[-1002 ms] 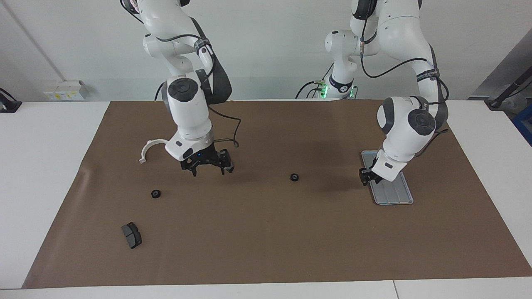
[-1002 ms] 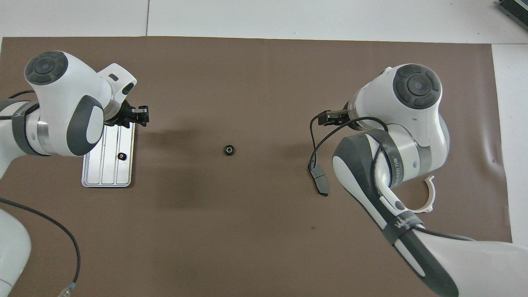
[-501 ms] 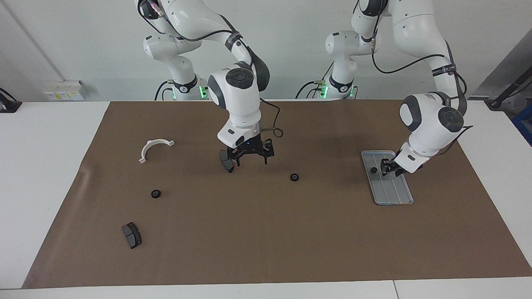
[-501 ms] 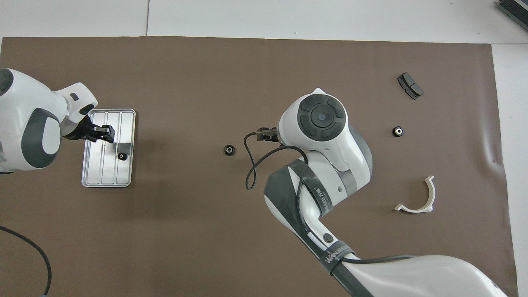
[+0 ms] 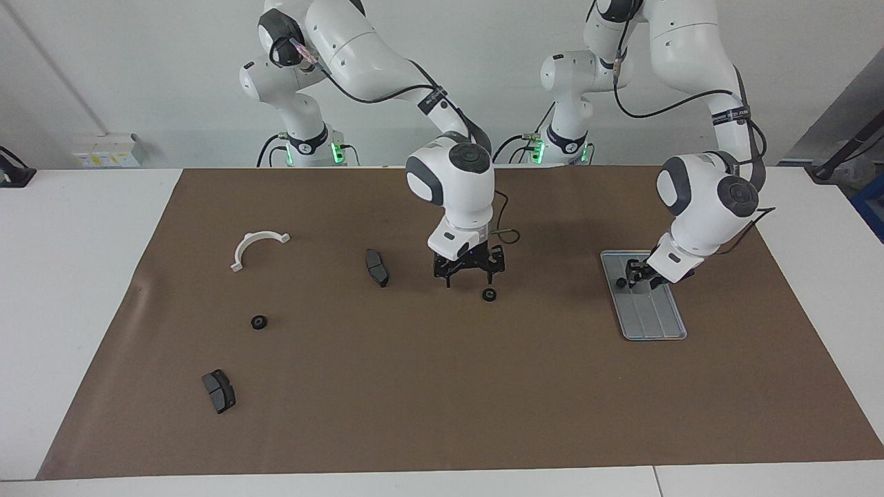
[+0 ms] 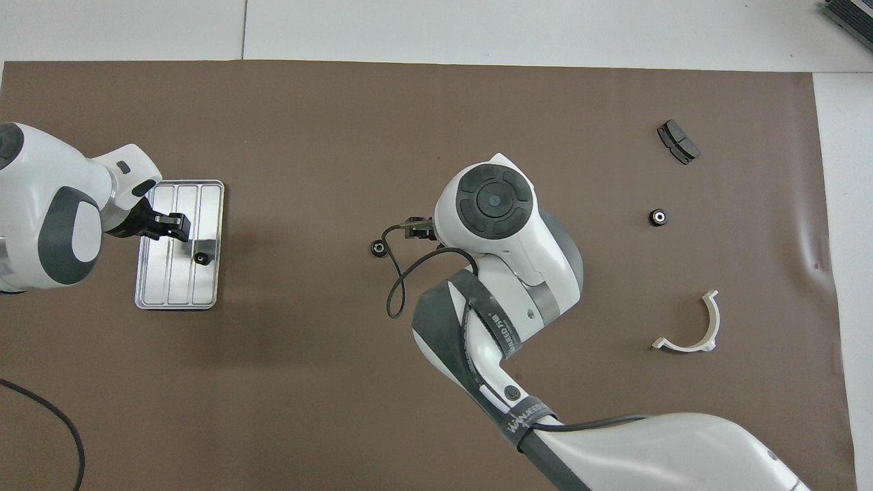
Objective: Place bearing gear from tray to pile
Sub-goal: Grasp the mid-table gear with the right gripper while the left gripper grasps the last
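A plain white wall point(image 5: 138, 69) rises at the edge of the white surface point(image 5: 69, 276), covered by a broad brown paper mat point(image 5: 442, 400).

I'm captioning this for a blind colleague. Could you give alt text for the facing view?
The left claw hangs over a grey tray beside a small black gear lying in it. The right claw, open, hangs near another gear mid-mat. A third gear, two dark pads and a white half-ring lie scattered.

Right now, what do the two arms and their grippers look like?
Both arms are glossy white with dark grey joint caps and dark strap bands. Black cables loop along them. The left gripper and right gripper are black, two-fingered; small green lights show at the arms' bases.
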Available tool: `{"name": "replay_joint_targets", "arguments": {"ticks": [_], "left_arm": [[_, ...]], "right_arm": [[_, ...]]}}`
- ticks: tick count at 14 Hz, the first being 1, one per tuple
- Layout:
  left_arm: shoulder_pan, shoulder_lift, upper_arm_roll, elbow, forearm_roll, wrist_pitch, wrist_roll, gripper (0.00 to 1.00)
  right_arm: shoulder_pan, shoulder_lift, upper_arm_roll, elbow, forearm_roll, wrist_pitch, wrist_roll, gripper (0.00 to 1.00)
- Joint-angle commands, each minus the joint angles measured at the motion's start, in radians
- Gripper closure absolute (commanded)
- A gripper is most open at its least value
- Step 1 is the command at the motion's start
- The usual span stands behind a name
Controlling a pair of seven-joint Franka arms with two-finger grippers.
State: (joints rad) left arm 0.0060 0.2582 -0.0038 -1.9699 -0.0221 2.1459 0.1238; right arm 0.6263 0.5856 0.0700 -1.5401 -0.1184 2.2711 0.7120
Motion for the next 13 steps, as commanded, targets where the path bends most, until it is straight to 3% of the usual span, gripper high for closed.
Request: {"name": "replay_joint_targets", "arguments": {"ticks": [1,5,11,13], "left_arm": [[-0.029,-0.048,0.002,-0.067,0.008,0.031,-0.105,0.48],[-0.063,-0.065,0.002,-0.131,0.008,0.110,-0.265,0.49],[-0.055,-0.086,0.005,-0.188,0.008,0.158,-0.283,0.52],[-0.049,-0.096,0.005,-0.188,0.008,0.149,-0.282,0.52]], "right_arm": [[0.013,0.033,-0.001,0.034,-0.038,0.021,0.026,0.00],[0.024,0.034,-0.001,0.034,-0.070,0.080,0.026,0.00],[0.021,0.077,0.001,0.034,-0.128,0.126,0.021,0.00],[0.027,0.089,-0.001,0.034,-0.130,0.137,0.024,0.16]]}}
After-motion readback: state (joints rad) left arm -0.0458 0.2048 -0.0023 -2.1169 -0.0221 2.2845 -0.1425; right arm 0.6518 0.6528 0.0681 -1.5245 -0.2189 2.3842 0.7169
